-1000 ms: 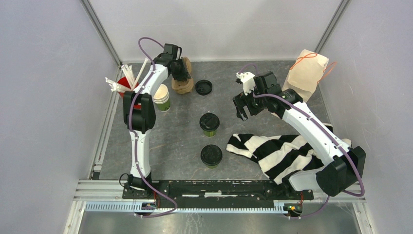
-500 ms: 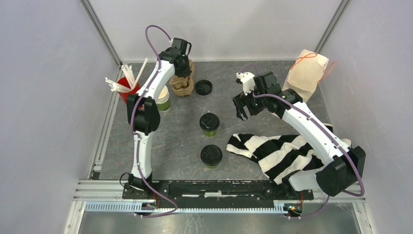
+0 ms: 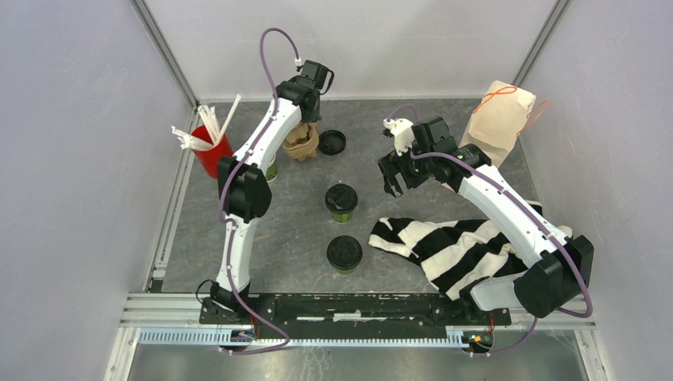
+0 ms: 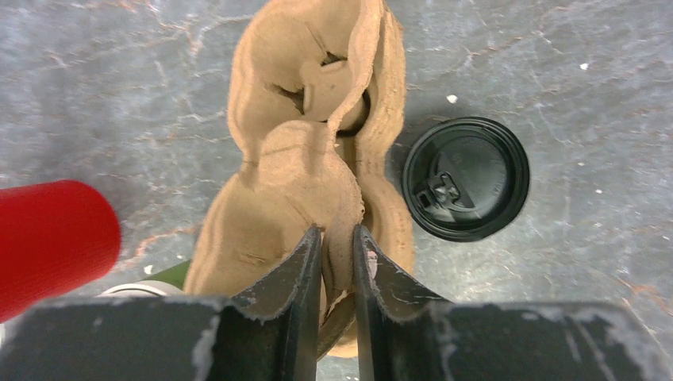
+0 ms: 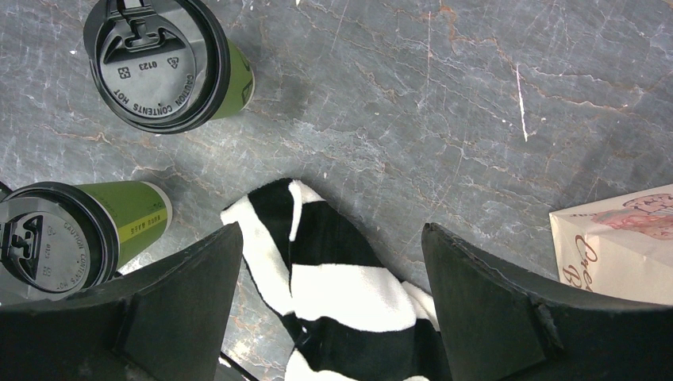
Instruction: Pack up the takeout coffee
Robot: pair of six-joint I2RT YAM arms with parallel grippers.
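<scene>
Top view: far lidded cup (image 3: 341,201) & near lidded cup (image 3: 344,253) are stood mid-desk (image 3: 278,230); neither is loaded in the pulp carrier (image 3: 301,144), so packing is judged not yet begun.

L wrist view: left claw (image 4: 337,238) is pinched narrow on the carrier's centre ridge.

R wrist view: right claw (image 5: 329,238) is held wide & empty, above cups & striped cloth (image 5: 341,294).

Robotics lab cell (enclosed), white walls (image 3: 71,198), aluminium rail (image 3: 159,304), two bolted arms (image 3: 238,230) (image 3: 508,214)
</scene>
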